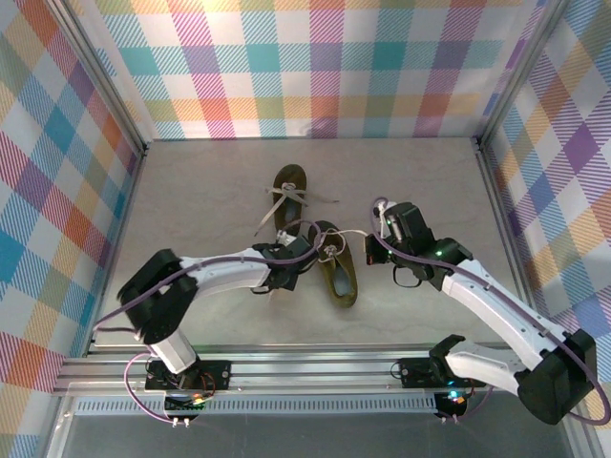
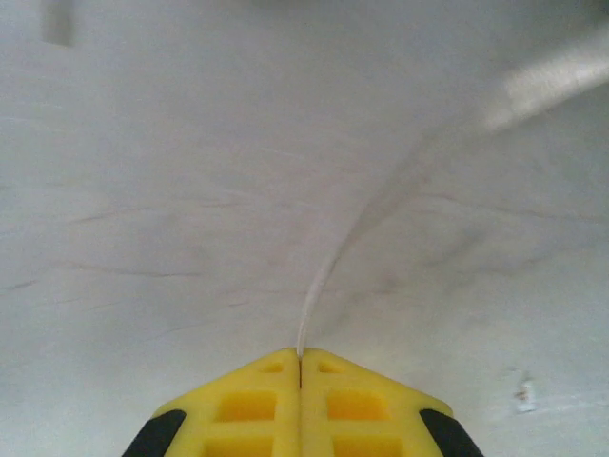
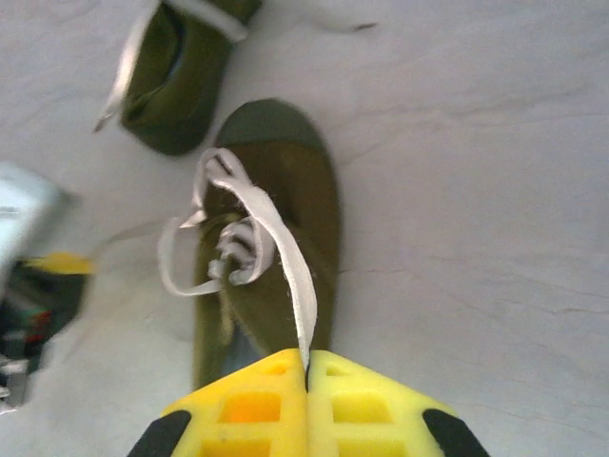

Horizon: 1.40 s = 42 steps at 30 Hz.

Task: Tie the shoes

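Two small olive-brown shoes lie mid-counter: the near shoe (image 1: 339,277) between my two wrists, and the far shoe (image 1: 289,186) just beyond it to the left, close by but apart. Each looks light and soft-sided, so I judge that either would skid across the smooth pale counter (image 1: 191,191) at a hard tug rather than hold its ground.

The laces are what I have to handle. On the near shoe they are flat, pale and quite limp. In the right wrist view one broad strand (image 3: 290,257) runs from the eyelets straight down to my right jaws, which are pressed together on it with no gap, and a slack loop (image 3: 171,257) sags off the shoe's left side. My left jaws are likewise clamped shut on a thin strand (image 2: 319,281), seen edge-on between the yellow pads (image 2: 247,409); it curves away to the far right and blurs out, so I cannot trace it to its eyelet from there. From above, my left wrist sits right beside the near shoe's lacing. The far shoe's laces (image 1: 277,202) are knotted at the middle, with the ends splayed out to the sides.

Such a lace has no stiffness and will fold wherever it is pinched. I would grip it flat-side on, a little back from the tip for pulling and nearer the eyelets for shaping a loop. I would also pull both sides evenly, so the shoe stays put and the thin ribbon does not slip out.
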Each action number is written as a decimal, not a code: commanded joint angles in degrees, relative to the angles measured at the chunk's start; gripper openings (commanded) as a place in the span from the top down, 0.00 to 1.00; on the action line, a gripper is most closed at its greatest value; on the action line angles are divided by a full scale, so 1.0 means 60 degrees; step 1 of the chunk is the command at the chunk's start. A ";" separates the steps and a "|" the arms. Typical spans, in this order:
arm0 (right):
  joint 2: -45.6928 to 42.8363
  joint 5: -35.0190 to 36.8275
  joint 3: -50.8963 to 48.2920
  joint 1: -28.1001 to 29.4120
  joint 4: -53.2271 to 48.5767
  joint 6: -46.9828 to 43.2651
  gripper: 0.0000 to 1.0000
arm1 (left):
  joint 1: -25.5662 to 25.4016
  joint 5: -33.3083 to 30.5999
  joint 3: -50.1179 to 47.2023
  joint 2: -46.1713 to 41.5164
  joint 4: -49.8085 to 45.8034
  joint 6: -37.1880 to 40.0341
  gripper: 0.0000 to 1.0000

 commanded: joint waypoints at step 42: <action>0.2046 -0.0590 -0.1415 -0.6881 0.1707 0.1905 1.00 | 0.5373 0.0156 -0.2442 -0.3075 -0.0617 -0.3096 1.00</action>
